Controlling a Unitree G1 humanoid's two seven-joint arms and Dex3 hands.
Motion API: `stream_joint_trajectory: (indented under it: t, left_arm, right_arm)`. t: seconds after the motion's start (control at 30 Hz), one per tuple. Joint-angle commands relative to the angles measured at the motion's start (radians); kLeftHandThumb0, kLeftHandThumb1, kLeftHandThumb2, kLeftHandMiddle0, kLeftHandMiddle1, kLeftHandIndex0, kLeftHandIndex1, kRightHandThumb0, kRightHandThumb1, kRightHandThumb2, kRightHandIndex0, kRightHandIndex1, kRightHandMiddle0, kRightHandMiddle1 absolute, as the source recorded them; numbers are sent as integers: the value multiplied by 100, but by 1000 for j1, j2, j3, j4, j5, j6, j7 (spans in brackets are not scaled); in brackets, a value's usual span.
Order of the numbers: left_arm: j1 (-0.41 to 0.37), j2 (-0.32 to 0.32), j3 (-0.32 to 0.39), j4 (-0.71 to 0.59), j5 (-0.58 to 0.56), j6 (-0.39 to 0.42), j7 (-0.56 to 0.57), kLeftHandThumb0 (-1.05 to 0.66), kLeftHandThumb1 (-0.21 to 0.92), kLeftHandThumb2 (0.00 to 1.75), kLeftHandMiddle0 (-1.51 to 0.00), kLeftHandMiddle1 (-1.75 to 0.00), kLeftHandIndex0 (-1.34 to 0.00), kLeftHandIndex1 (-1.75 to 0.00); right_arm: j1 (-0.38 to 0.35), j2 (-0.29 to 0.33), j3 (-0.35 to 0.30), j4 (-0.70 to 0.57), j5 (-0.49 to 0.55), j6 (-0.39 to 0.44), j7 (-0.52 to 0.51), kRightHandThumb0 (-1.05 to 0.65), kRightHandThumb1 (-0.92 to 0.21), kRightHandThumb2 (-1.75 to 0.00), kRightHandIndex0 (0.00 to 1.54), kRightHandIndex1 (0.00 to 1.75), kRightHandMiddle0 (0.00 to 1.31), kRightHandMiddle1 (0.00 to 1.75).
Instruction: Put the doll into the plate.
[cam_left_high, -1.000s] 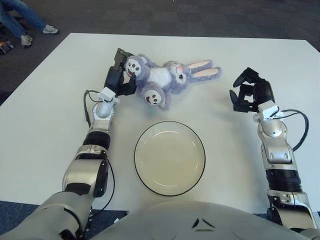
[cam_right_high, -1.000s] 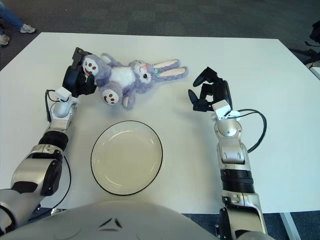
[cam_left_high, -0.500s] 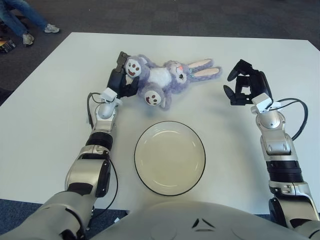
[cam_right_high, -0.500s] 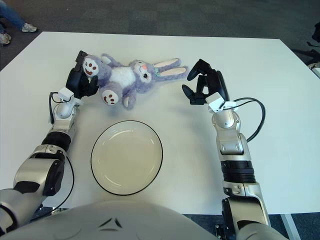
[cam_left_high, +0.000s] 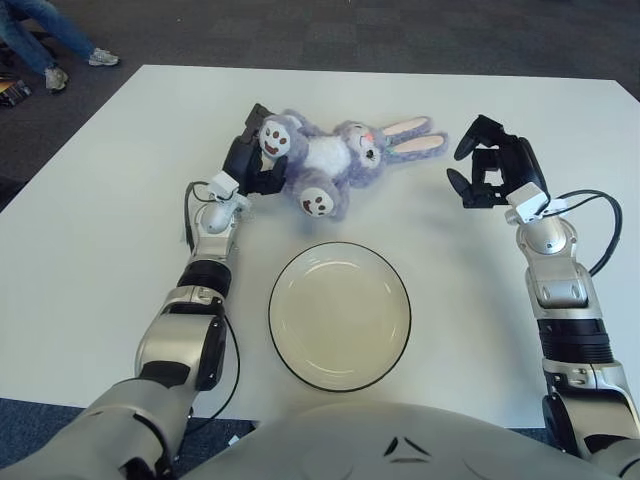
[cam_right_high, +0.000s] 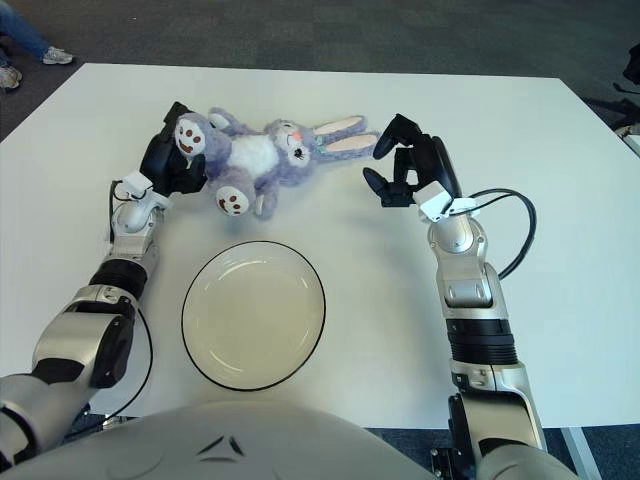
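Doll, a purple plush rabbit with pink-lined ears (cam_left_high: 335, 160), lay on its back on the white tabletop (cam_left_high: 90, 230), beyond the round cream plate with dark rim (cam_left_high: 340, 316) and apart from it. Left robot hand (cam_left_high: 252, 158) had its fingers closed around one foot of the doll. Right robot hand (cam_left_high: 484, 170) showed just right of the ears, fingers nearly closed, holding nothing.
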Motion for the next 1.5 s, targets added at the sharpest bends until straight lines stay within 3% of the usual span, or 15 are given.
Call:
stream_joint_trajectory:
  t: [0.0, 0.13, 0.43, 0.77, 1.17, 1.47]
  left_arm:
    - [-13, -7, -3, 6, -5, 17, -29, -1, 41, 120, -55, -175, -36, -167]
    - [-13, -18, -7, 0, -3, 15, -30, -1, 31, 129, -63, -175, -45, -160]
    - [-10, -26, -16, -13, 7, 1, -33, -1, 22, 139, -70, -175, -53, -160]
    - [5, -33, -33, -42, 4, -25, -55, 0, 17, 148, -71, -175, -50, -172]
    - [41, -50, -44, -113, -26, -57, -106, -1, 9, 151, -77, -175, -65, -155]
    - [77, -56, -54, -186, -50, -53, -132, -1, 6, 155, -79, -175, -69, -154]
  right_arm:
    - [-15, -1, -5, -22, 8, 18, 6, -42, -50, -108, 108, 175, 47, 175]
    - [-11, -4, -8, -27, 7, 24, 5, -42, -50, -108, 107, 175, 47, 175]
    - [-14, -9, -11, -14, 6, 14, 2, -42, -51, -107, 102, 175, 46, 175]
    - [-14, -9, -11, -12, 4, 7, 0, -42, -51, -107, 101, 175, 46, 175]
    - [-17, -8, -5, -23, 2, 29, 8, -43, -49, -109, 106, 175, 47, 175]
    - [-30, -6, -2, -14, 1, 29, 8, -43, -50, -109, 109, 175, 47, 175]
